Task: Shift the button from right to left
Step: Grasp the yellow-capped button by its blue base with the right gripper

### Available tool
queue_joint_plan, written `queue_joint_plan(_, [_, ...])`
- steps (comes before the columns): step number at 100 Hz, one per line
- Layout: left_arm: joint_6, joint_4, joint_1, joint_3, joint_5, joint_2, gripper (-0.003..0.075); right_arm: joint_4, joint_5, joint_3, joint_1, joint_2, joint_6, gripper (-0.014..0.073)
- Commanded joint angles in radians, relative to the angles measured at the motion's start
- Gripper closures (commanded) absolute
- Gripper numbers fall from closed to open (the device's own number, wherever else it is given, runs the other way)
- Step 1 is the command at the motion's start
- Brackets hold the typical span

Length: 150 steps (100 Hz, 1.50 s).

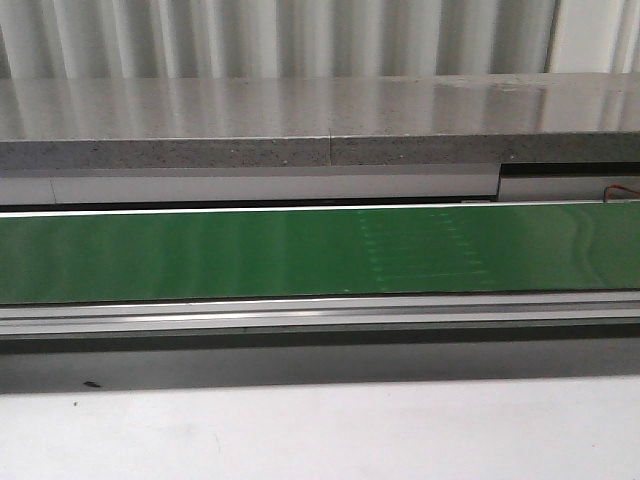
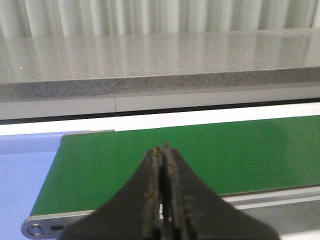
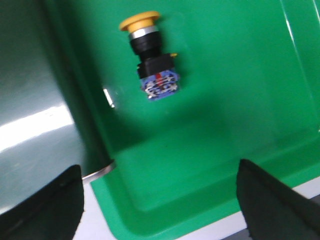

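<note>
1. Spreading wide at the near edge of the right wrist view, the right gripper [image 3: 159, 200] has its two dark fingers [image 3: 272, 200] well apart, with nothing between them.
2. Beyond those fingers the button [image 3: 150, 57] lies on its side inside a green tray [image 3: 210, 150], its yellow cap pointing away from the gripper and its blue base toward it.
3. From the left wrist, the left gripper [image 2: 162, 195] has its jaws pressed together and empty, above the near end of the green belt [image 2: 240, 155].
4. Past the belt runs a grey speckled stone ledge [image 2: 160, 60].
5. Farthest back hangs a pale pleated curtain [image 1: 300, 35].
</note>
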Motion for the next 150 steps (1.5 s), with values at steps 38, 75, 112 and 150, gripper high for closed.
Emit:
queue_joint_plan(38, [-0.008, -0.006, -0.008, 0.038, -0.077, -0.031, 0.0741, -0.006, -0.078, -0.176, -0.039, 0.314, -0.119, -0.0021])
queue_joint_plan(75, [-0.008, -0.006, -0.008, 0.038, -0.077, -0.031, 0.0741, 0.019, -0.064, -0.245, -0.039, 0.429, -0.156, 0.002])
queue_joint_plan(112, [-0.008, -0.006, -0.008, 0.038, -0.077, -0.031, 0.0741, 0.019, -0.057, -0.249, -0.039, 0.427, -0.156, 0.0427])
queue_joint_plan(150, [-0.008, -0.006, -0.008, 0.038, -0.077, -0.031, 0.0741, 0.119, 0.06, -0.286, -0.027, 0.253, -0.156, 0.0427])
